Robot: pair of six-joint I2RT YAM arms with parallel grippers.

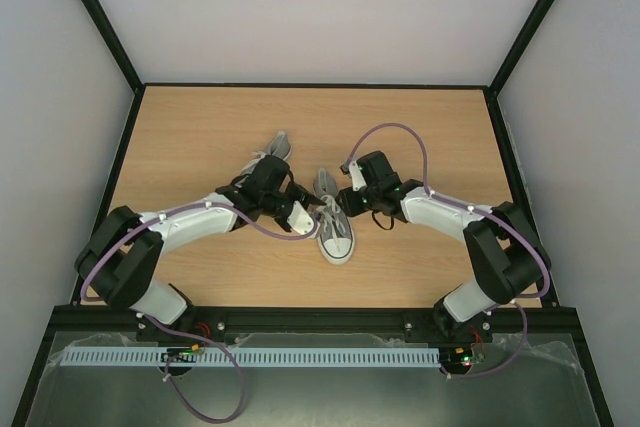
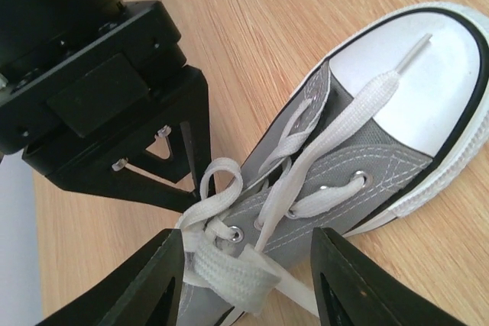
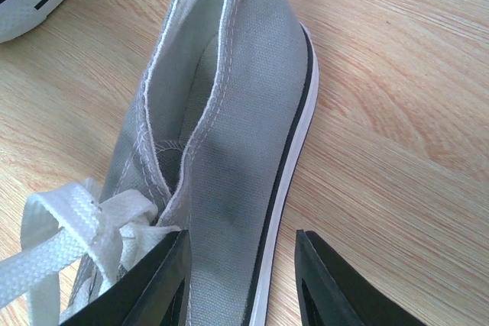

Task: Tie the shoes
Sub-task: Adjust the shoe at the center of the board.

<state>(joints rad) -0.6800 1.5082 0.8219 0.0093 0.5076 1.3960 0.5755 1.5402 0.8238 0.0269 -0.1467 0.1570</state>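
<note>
While a pale-walled booth (image 1: 320,7) closes in the wooden table (image 1: 200,127), the pair lies mid-table.
The near shoe (image 1: 335,227) points toe toward the arms; second shoe (image 1: 275,152) partly hidden beyond the left wrist. Jaws of left gripper (image 2: 250,236) apart over loose white laces (image 2: 348,116); right gripper (image 3: 241,234) apart, astride the near shoe's side.

Two grey shoes (image 1: 335,229) on wooden table (image 1: 200,127)

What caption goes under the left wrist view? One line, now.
Left hand straddling a grey sneaker, its loose white lace trailing over the white toe cap, on a wooden table.
</note>
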